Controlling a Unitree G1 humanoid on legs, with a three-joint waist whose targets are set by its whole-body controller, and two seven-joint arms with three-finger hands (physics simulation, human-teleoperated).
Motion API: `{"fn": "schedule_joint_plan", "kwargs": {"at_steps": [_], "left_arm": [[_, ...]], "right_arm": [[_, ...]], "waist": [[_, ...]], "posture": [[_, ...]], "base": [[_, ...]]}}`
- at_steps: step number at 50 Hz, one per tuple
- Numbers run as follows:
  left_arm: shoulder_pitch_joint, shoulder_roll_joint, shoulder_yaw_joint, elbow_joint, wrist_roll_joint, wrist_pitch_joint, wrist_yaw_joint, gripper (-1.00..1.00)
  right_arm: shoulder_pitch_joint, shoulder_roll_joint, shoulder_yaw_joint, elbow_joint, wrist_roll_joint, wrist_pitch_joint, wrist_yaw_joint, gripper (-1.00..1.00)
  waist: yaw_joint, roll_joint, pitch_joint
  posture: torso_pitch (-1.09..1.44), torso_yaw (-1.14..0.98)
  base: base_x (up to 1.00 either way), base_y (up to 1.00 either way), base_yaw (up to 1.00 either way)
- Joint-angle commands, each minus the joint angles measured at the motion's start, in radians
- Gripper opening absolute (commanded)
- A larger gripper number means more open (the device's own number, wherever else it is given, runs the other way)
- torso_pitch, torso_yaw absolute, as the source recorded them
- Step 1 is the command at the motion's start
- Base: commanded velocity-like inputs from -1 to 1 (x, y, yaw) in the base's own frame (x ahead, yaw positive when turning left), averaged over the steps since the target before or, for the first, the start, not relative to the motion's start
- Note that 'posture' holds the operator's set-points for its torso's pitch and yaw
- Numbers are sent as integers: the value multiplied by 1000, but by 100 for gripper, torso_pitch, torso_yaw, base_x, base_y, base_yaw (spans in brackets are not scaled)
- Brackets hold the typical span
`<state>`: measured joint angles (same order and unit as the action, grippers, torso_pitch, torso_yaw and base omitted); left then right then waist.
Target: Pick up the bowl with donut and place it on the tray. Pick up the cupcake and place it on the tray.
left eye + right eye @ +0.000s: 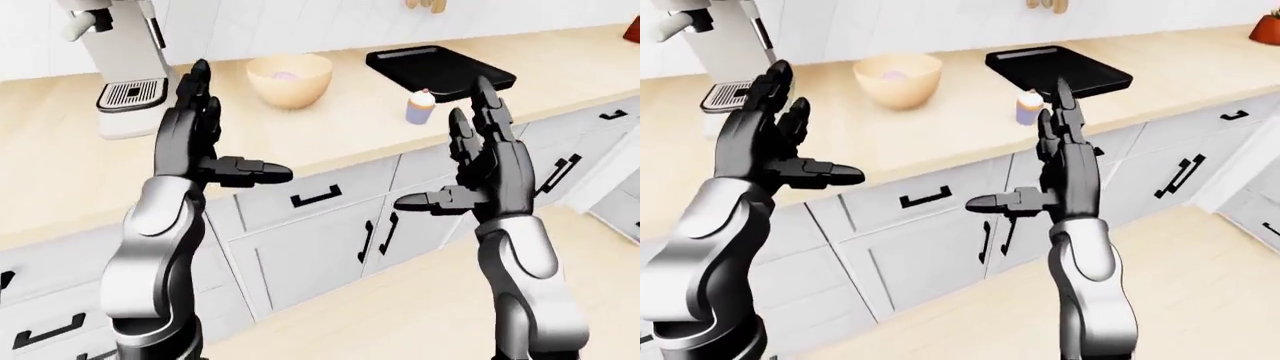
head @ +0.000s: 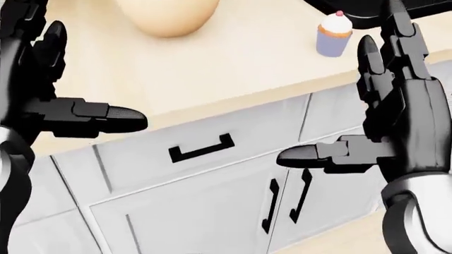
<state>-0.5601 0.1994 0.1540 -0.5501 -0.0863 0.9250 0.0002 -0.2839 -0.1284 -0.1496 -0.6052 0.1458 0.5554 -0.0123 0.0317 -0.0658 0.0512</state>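
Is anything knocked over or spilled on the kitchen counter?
Nothing stands out. The bowl and cupcake stand upright on the counter, and the tray lies flat with nothing on it. Both hands are open and hold nothing.

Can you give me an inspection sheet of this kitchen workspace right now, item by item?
Surface: light wood counter over white cabinets with black handles.
Job's things: bowl with a pink donut inside, on the counter; cupcake upright on the counter beside the tray's near edge; black tray bare.
Clutter: coffee machine at the left-eye view's left; a red thing at the top right corner, too cropped to name.
Hands: left hand and right hand both open, raised short of the counter, holding nothing.
Cables: nothing seen.
Surroundings: light wood floor below the counter.
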Motion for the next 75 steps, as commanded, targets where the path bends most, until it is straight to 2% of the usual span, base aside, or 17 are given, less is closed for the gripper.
{"fn": "schedule_joint_plan", "kwargs": {"at_steps": [1,4,8,16,20,22,34,35,36,37,38,44,47,57,61,67,75], "left_arm": [[-36,5,-8,-11,-4,-20,-6,100],[-62,10,-10,0,-4,-13,-5,100],[-66,6,-20,14,2,-26,-6,100],[-86,4,-24,34,12,-31,-11,100],[-88,1,-26,40,14,-37,-13,100],[-91,1,-24,36,14,-31,-14,100],[-114,21,-2,-15,-12,26,-7,100],[-116,23,0,-19,-14,32,-6,100],[-118,25,1,-22,-17,36,-4,100],[-123,28,4,-26,-20,41,-2,100],[-127,30,5,-32,-24,50,0,100],[-152,49,19,-56,-49,84,8,100],[-155,61,33,-61,-62,88,11,100],[-231,137,32,-119,-67,197,-3,100],[-245,147,7,-90,-23,175,-29,100],[-224,169,-104,57,232,-9,-166,100],[-218,75,-138,232,562,-271,-331,100]], "right_arm": [[-14,-8,-18,-7,-2,-10,-4,100],[-19,-12,-25,-6,3,-9,-2,100],[-15,-16,-27,-13,7,-7,0,100],[-23,-28,-54,-26,40,2,-3,100],[-22,-34,-54,-26,43,-3,-6,100],[-26,-36,-54,-32,45,6,-9,100],[-29,-39,-52,-56,47,28,-12,100],[-30,-41,-53,-59,47,32,-12,100],[-35,-42,-54,-70,50,44,-14,100],[-39,-43,-52,-75,49,50,-16,100],[-39,-44,-50,-75,46,46,-14,100],[-60,-49,-50,-86,39,66,-17,100],[-68,-51,-49,-91,38,77,-19,100],[-100,-79,-71,-145,49,146,-15,100],[-101,-82,-74,-148,50,149,-15,100],[-95,-86,-87,-162,57,154,-17,100],[-96,-91,-90,-174,64,166,-24,100]], "waist": [[-7,-9,-7],[-15,26,-48],[0,111,18],[14,61,-3],[21,-42,-21],[18,-11,4],[-27,87,-42],[-23,107,-27],[-19,86,-11],[-26,117,26],[-22,130,-11],[-33,78,24],[-44,-3,-12],[-41,24,10],[-54,97,-18],[-32,59,-32],[-14,59,-39]], "posture": [[0,0],[0,0],[0,0],[0,0],[0,0],[0,0],[0,0],[0,0],[0,0],[0,0],[0,0],[0,0],[0,0],[0,0],[0,0],[0,0],[0,0]], "base": [[0,0,0],[8,-5,0],[45,-18,0],[66,-18,0],[66,-19,0],[66,-19,0],[66,-8,0],[66,0,0],[55,0,0],[0,0,0],[0,0,0],[0,0,0],[0,0,0],[0,0,0],[0,0,0],[0,0,0],[0,0,0]]}}
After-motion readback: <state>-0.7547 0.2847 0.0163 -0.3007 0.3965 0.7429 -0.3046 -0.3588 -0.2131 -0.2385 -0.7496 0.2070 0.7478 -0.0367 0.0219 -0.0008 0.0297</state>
